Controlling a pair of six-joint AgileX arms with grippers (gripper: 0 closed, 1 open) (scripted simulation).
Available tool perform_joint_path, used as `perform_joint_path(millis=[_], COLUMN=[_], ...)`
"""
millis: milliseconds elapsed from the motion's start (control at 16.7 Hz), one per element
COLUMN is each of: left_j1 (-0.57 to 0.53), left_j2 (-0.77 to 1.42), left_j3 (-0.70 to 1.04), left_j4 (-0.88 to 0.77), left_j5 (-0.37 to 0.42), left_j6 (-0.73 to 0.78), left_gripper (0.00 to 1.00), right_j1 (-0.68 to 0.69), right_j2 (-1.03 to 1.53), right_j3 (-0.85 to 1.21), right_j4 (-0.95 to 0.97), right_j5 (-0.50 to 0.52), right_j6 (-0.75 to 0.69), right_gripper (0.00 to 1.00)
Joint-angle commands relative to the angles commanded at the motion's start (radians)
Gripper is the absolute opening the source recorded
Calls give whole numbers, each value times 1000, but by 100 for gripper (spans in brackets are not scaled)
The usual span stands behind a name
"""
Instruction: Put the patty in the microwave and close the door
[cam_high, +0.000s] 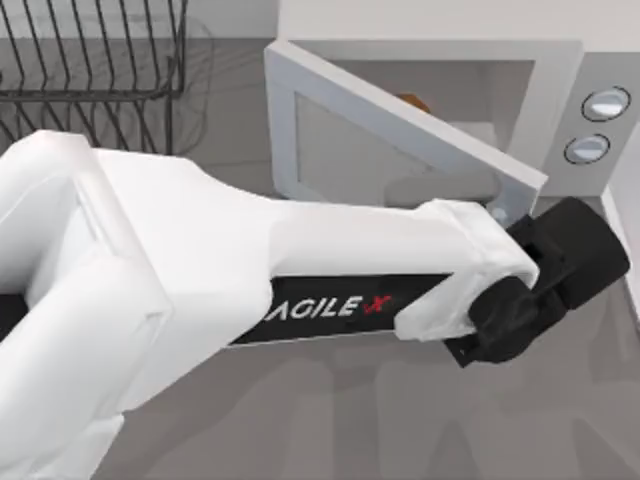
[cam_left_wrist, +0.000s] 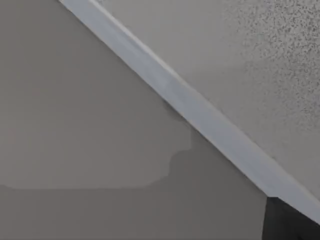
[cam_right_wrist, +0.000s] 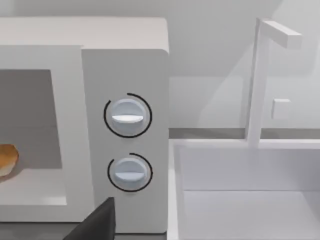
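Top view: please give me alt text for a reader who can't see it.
The left arm reaches across the table, its gripper at the free edge of the half-open door of the microwave. A bit of the orange-brown patty shows inside the cavity above the door. A black wire rack stands at the far left.

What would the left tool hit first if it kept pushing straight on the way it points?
Probably the door. In the top view the left tool sits at the door's free edge, aimed toward the microwave, and its wrist view shows the door's edge close ahead. The patty lies inside. Depth is uncertain.
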Motion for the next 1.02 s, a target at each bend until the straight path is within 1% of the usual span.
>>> perform_joint_path(millis=[180, 420, 480, 660, 1020], left_j1=[-18, -20, 85, 107, 225], left_j2=[54, 63, 30, 56, 197], left_j3=[85, 98, 57, 95, 296], left_j4=[-47, -54, -54, -47, -13], left_j5=[-6, -7, -28, -19, 31], left_j6=[-21, -24, -37, -10, 135], left_gripper=[0, 0, 0, 0, 0], right_j1=[0, 0, 0, 0, 0], right_j2=[0, 0, 0, 0, 0], right_j3=[0, 0, 0, 0, 0], right_j4=[0, 0, 0, 0, 0], right_j5=[0, 0, 0, 0, 0], right_j6=[0, 0, 0, 0, 0], right_gripper=[100, 100, 100, 100, 100])
